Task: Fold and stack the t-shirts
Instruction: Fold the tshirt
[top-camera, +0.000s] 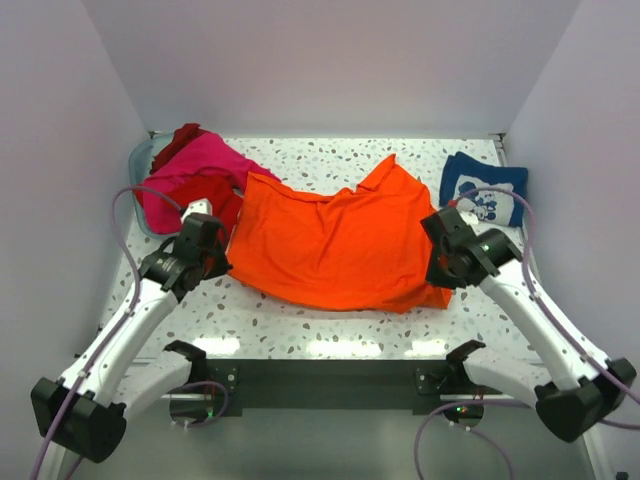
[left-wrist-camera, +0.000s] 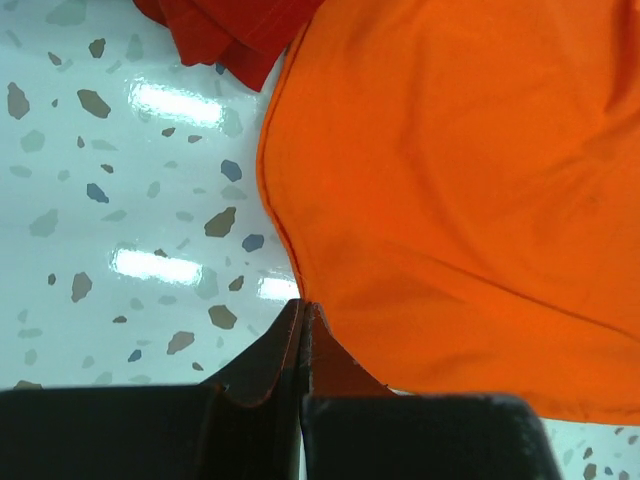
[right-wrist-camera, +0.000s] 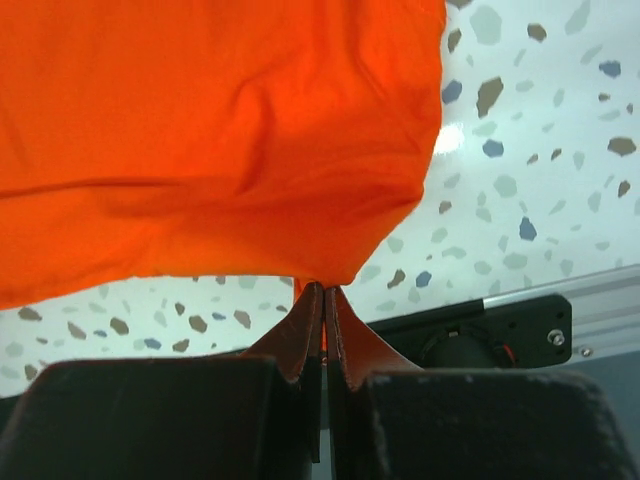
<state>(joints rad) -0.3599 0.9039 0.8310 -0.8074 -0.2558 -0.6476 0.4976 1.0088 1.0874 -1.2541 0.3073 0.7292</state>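
The bright orange t-shirt (top-camera: 335, 240) lies spread across the middle of the table. My left gripper (top-camera: 222, 262) is shut on its left edge; in the left wrist view the closed jaws (left-wrist-camera: 303, 308) pinch the orange hem (left-wrist-camera: 450, 180). My right gripper (top-camera: 438, 272) is shut on its right lower corner; the right wrist view shows the cloth (right-wrist-camera: 220, 130) pinched between the closed fingertips (right-wrist-camera: 324, 290) and lifted off the table. A hot pink t-shirt (top-camera: 200, 165) and a red one (top-camera: 222, 198) lie heaped at the back left. The navy t-shirt with white print (top-camera: 485, 190) lies folded at the back right.
A pale bin (top-camera: 142, 160) at the back left holds part of the pink and red heap. White walls close in the table on three sides. A metal rail (top-camera: 330, 380) runs along the near edge between the arm bases.
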